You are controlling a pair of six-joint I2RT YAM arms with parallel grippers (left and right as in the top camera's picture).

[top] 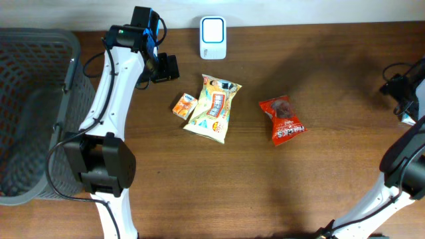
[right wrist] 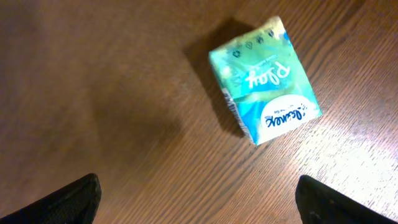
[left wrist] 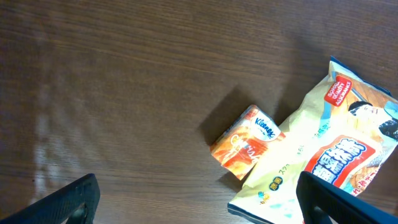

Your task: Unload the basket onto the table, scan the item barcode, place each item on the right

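Overhead view: one red packet (top: 282, 119), one yellow bag (top: 212, 107) and one orange tissue pack (top: 184, 105) lie before one white scanner (top: 213, 38), with one basket (top: 66, 79) far left of it. Far right of it, one teal tissue pack (right wrist: 264, 81) lies under the wide-open right gripper (right wrist: 202, 202). The left gripper (left wrist: 199, 202) gapes too.

Table (top: 319, 192): a dark brown wooden top is seen, with fine grain running along its length.
Far edge: a pale white strip (top: 299, 10) is seen beyond the table's back edge; whether it is wall or floor cannot be told.
Light: a bright sheen is thrown on the wood at the lower right of the right wrist view.
Shadow: a soft dark patch is cast on the back right of the top.
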